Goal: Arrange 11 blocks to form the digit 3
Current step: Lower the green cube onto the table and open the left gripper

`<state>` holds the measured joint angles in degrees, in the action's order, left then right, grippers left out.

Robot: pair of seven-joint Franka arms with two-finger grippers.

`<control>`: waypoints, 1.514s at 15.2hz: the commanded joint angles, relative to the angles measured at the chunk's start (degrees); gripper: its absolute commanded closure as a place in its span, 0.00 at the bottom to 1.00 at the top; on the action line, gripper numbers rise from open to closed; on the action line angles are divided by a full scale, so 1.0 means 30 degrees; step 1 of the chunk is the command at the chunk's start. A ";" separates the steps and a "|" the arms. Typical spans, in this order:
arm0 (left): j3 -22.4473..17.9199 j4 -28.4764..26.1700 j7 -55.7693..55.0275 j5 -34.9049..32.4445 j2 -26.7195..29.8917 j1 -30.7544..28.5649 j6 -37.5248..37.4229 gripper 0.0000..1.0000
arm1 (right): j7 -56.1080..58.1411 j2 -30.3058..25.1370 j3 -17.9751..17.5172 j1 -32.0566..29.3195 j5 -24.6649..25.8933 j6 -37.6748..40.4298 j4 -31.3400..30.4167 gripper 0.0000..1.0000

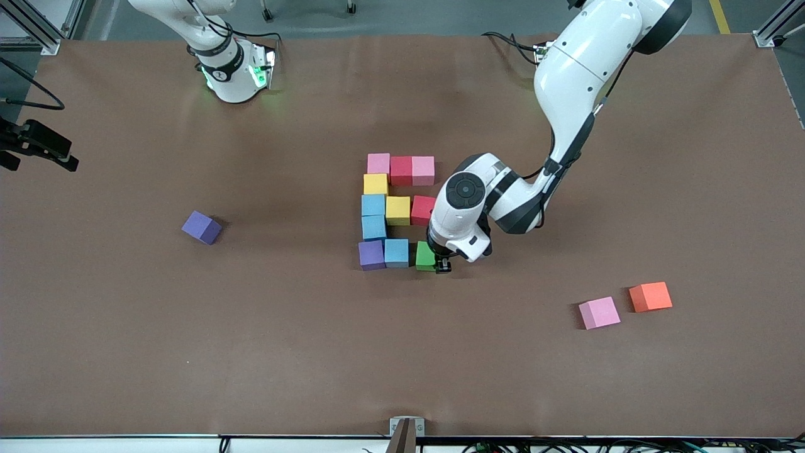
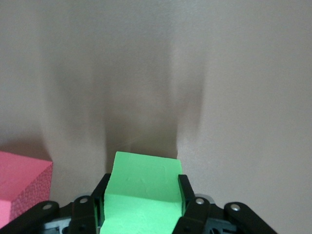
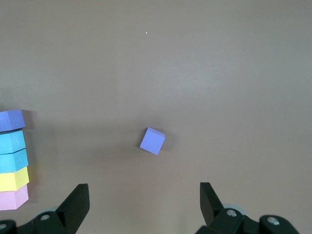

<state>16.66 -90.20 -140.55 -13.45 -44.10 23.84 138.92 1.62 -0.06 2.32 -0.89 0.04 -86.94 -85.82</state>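
Observation:
The digit 3 (image 1: 397, 210) lies mid-table as a figure of coloured blocks. Its bar farthest from the front camera is pink, red, pink. The middle bar is light blue, yellow, red. In the nearest bar, purple (image 1: 371, 254) and light blue (image 1: 396, 252) touch. The green block (image 1: 426, 256) sits at that bar's end, a small gap from the light blue one. My left gripper (image 1: 441, 264) is shut on the green block (image 2: 141, 187), one finger (image 2: 184, 187) on each side. My right gripper (image 3: 144, 187) hangs open and empty well to the side of a loose purple block (image 3: 152, 141).
The loose purple block (image 1: 202, 227) lies toward the right arm's end of the table. A pink block (image 1: 599, 313) and an orange cube (image 1: 650, 296) sit side by side toward the left arm's end, nearer the front camera. A pinkish-red block (image 2: 22, 187) is beside the left gripper.

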 commanded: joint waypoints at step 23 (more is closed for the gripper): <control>-0.0281 0.0389 -0.1465 -0.0933 -0.0857 0.1048 0.0539 0.00 | -0.0278 -0.0008 -0.0217 -0.0172 0.0337 0.0035 0.0159 0.00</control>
<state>16.53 -90.11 -145.95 -14.11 -45.10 25.86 139.93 1.60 -0.06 2.32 -0.89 0.04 -86.94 -85.82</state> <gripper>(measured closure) 0.383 0.000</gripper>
